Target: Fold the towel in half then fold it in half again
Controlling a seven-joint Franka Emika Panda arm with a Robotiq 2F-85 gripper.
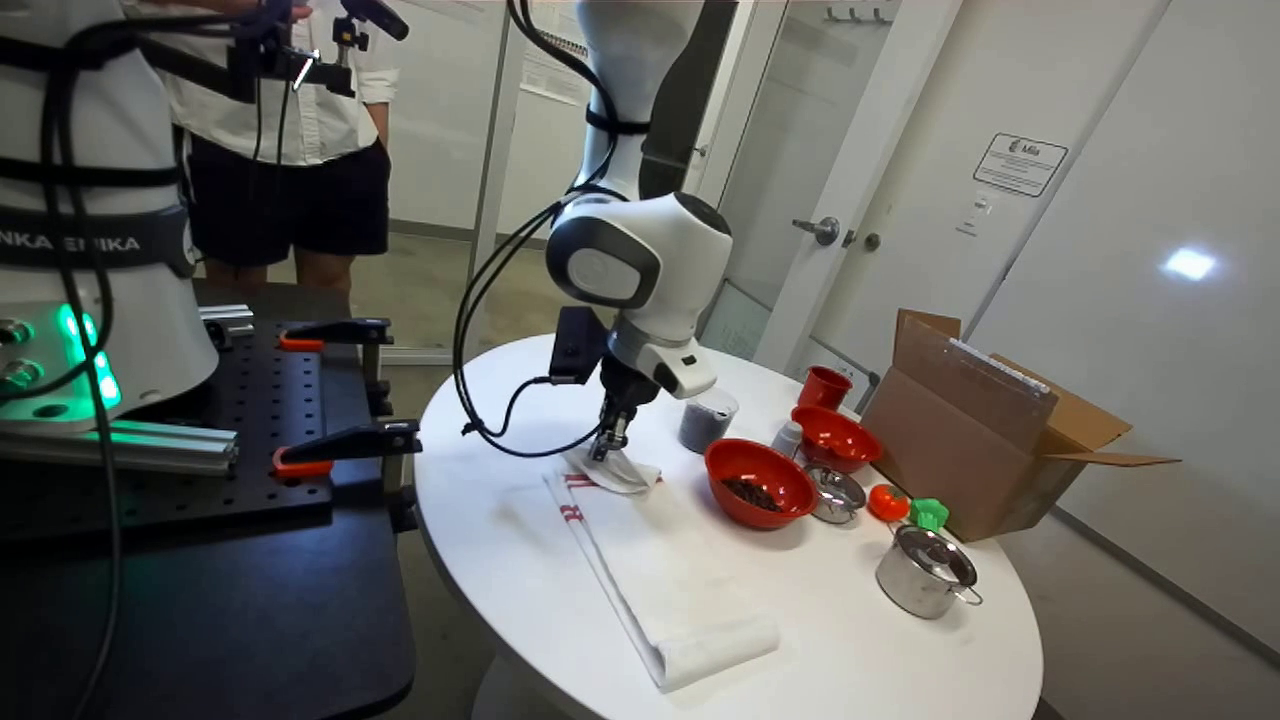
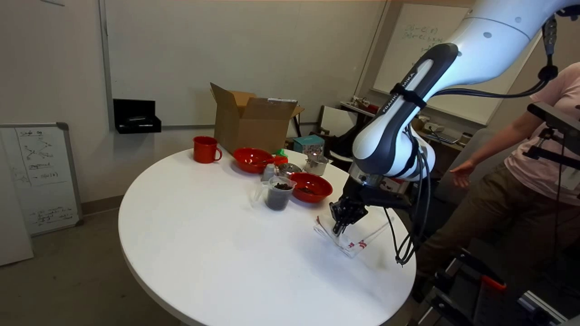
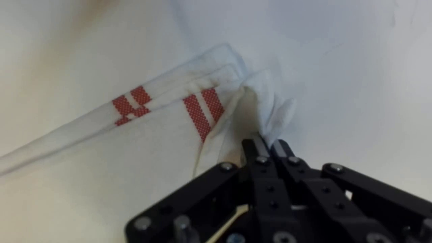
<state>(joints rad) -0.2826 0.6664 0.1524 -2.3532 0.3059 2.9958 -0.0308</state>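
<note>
In the wrist view, the towel [image 3: 145, 148] lies across the left, cut off at the edge; just past its red stripes [image 3: 196, 116], a bunched end meets the claw [image 3: 266, 145], whose fingers are pinched together on the cloth (how much they grip is hidden). Farther right shows the white table [image 3: 354, 108] beneath. In an exterior view, the arm [image 2: 394, 136] hides part of the towel.

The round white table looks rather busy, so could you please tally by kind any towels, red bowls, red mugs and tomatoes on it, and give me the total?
Towel: 1
Red bowls: 2
Red mug: 1
Tomato: 1
Total: 5
</note>
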